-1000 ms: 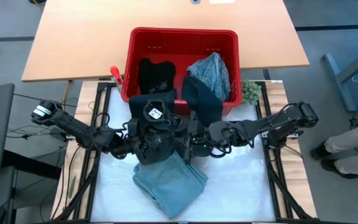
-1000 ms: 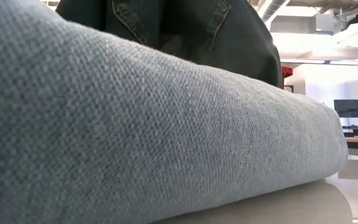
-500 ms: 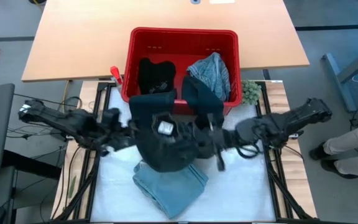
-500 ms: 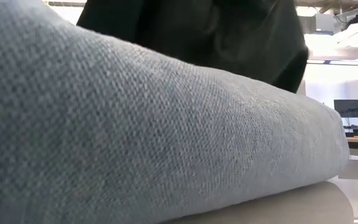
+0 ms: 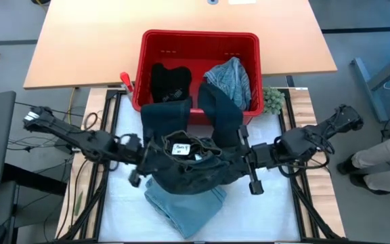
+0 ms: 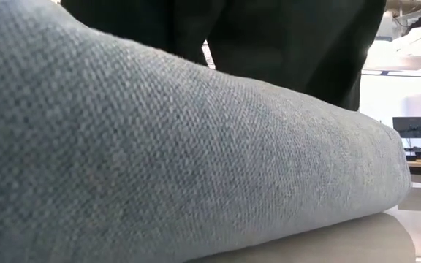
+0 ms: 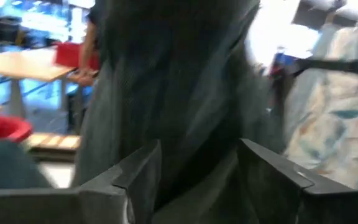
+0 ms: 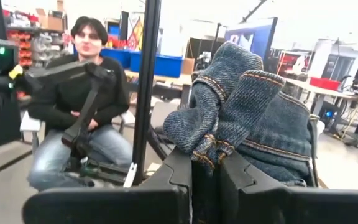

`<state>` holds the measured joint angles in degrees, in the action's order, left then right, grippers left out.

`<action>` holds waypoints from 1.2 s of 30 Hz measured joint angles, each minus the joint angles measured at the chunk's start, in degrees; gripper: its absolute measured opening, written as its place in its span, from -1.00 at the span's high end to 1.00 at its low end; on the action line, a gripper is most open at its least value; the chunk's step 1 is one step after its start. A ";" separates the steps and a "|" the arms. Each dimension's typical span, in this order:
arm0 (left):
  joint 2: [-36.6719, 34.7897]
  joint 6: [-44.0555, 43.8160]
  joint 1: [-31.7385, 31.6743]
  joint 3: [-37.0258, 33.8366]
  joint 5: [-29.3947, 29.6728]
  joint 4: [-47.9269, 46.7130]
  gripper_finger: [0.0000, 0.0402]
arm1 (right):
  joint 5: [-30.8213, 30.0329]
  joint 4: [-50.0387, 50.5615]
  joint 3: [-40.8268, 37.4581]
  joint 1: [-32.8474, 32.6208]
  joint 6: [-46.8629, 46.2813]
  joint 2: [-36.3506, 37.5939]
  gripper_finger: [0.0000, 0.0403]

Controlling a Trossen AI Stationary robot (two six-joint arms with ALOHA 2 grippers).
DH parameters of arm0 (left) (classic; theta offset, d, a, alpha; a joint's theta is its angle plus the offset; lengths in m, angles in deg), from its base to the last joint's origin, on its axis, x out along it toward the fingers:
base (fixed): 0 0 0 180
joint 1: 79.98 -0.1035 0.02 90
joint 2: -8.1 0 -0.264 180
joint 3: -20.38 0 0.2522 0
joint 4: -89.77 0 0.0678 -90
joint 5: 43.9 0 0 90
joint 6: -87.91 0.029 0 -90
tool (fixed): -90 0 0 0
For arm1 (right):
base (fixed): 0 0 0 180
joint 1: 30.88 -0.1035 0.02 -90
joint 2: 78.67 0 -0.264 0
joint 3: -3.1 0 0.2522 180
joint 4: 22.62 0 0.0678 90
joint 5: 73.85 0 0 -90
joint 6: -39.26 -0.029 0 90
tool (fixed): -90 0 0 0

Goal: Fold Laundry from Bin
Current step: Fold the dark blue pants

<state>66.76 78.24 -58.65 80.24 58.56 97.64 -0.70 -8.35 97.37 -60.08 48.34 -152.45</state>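
Overhead, the desk [image 5: 276, 217] carries the red bin [image 5: 198, 42] at 12 o'clock, with black and striped laundry inside. At centre, a dark denim garment [image 5: 191, 166] hangs stretched between both grippers above a folded light blue-grey garment [image 5: 185, 203] at 6 o'clock. The left gripper [image 5: 135, 177], at 9 o'clock, stands partly open around the denim. The right gripper [image 8: 205, 163], at 3 o'clock, is clamped on a bunched denim edge.

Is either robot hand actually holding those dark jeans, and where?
The right hand pinches a bunched seam of the dark jeans. The left hand is open, with the cloth between its fingers.
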 joint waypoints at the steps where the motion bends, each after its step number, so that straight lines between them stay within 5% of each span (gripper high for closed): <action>1: 0.75 0.02 -0.29 -0.02 1.13 -0.24 -0.02 | 0.02 -0.49 0.00 -0.02 -0.01 0.00 0.72; 10: 0.85 2.88 -4.03 -0.02 3.14 -0.36 -0.49 | 0.07 -1.09 0.00 -0.02 -2.02 0.00 0.72; 14: 1.62 2.89 -5.07 0.00 -5.94 1.22 -0.63 | 0.12 -1.10 0.00 -0.04 -2.16 0.00 0.72; 17: 3.57 3.09 -5.21 0.00 -10.88 5.92 -0.65 | 0.24 -1.14 0.00 -0.04 -2.88 0.00 0.72; 24: 9.04 0.03 -9.66 3.16 -12.09 12.10 -0.65 | 0.29 -1.98 0.04 -0.01 -3.07 -0.02 0.72; 36: 23.44 1.92 -11.40 27.29 -34.06 1.81 -0.51 | 4.44 -10.36 0.11 -3.42 0.80 0.00 0.72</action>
<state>90.20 80.16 -70.05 107.53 24.50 99.45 3.74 -18.71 97.48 -63.50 49.14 -152.45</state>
